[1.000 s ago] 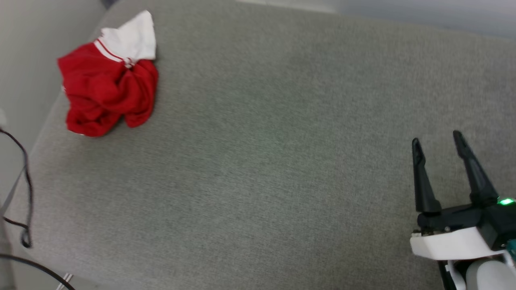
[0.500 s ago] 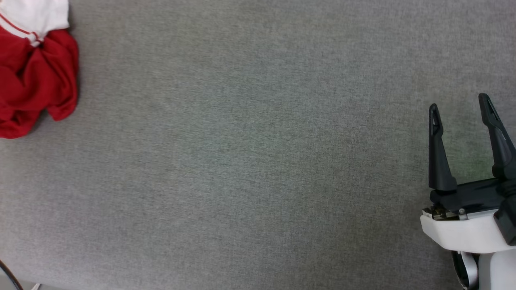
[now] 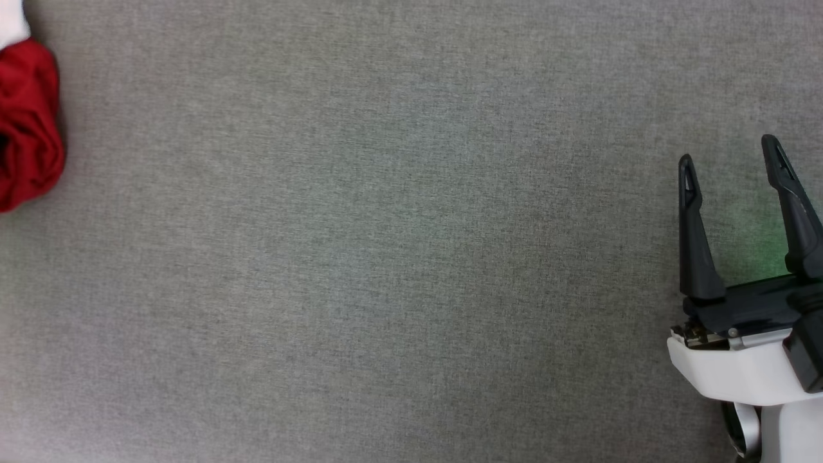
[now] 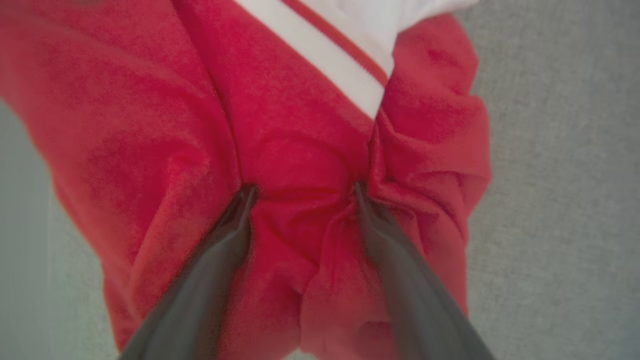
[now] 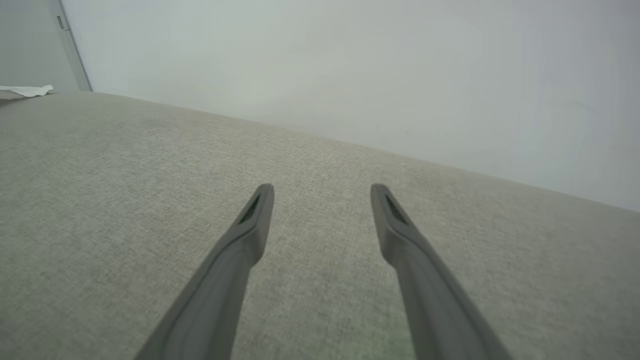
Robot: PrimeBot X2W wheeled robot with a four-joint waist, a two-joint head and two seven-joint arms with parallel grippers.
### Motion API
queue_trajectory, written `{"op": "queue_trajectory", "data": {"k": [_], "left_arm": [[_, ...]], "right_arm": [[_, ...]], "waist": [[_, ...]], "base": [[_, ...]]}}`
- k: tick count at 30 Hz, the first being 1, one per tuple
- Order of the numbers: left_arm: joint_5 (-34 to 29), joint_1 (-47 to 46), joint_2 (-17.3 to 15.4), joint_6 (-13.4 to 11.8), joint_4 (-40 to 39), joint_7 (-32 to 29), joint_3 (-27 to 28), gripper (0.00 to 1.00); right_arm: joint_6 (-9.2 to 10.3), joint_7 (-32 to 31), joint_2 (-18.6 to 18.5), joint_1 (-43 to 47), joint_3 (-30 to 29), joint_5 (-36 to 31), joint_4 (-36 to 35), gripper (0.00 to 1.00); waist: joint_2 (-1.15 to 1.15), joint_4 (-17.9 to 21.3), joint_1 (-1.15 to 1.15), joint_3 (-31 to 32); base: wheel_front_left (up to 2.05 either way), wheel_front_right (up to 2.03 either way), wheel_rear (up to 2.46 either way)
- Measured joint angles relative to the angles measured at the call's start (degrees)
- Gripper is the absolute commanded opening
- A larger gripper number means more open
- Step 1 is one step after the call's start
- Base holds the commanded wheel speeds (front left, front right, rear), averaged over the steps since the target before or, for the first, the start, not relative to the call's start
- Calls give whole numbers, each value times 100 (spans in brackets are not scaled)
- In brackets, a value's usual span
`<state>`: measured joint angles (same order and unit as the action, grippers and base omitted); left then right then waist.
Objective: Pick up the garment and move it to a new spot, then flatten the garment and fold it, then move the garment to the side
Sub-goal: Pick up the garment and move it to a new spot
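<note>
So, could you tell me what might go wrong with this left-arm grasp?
The shirt is crumpled, and the open left jaws straddle one ridge of it: closing may catch several layers, so it lifts as a clump. In the head view it lies at the left edge, mostly cut off, so a slip may go unseen.

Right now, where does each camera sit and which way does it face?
Head view: from the head, down onto the grey fabric surface; open right gripper lower right, garment at left edge.
Left wrist view: from that wrist, along the open left gripper, fingertips pressed into the garment.
Right wrist view: from that wrist, along the right gripper, low across the surface toward a pale wall.
Shared: head and left wrist views show the garment.
</note>
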<state>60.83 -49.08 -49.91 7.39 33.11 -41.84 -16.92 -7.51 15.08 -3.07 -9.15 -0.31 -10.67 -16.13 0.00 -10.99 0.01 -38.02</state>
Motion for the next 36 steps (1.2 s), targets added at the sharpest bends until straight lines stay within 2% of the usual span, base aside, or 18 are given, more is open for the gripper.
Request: {"op": "queue_trajectory", "data": {"k": [8,9,10,17,22,29,36], "left_arm": [[18,44,-37,-16,-101,-10,-684,100],[33,30,-40,-23,-85,24,-736,40],[31,9,-46,-23,-68,83,-809,0],[19,-55,-103,-7,-123,536,-1150,0],[-35,-209,-409,0,-417,837,-1307,0],[-166,-438,-700,0,-1248,1015,-1638,0],[-321,-890,-679,1,-2084,935,-2068,0]], "right_arm": [[0,0,0,-40,73,-9,80,100],[1,0,0,-48,74,-8,110,100],[1,0,0,-50,75,-8,136,100],[1,0,4,-23,156,51,288,100],[1,0,12,24,285,132,424,100],[1,0,14,143,354,412,602,100],[1,0,15,229,483,517,735,100]], "waist": [[0,95,-1,-101],[0,104,-1,-91],[0,111,-1,-74],[0,136,0,265],[0,146,-1,668],[0,177,-1,1271],[0,289,-1,1774]], "base": [[0,0,0],[0,0,0],[0,0,0],[0,0,0],[0,0,0],[0,0,0],[0,0,0]]}}
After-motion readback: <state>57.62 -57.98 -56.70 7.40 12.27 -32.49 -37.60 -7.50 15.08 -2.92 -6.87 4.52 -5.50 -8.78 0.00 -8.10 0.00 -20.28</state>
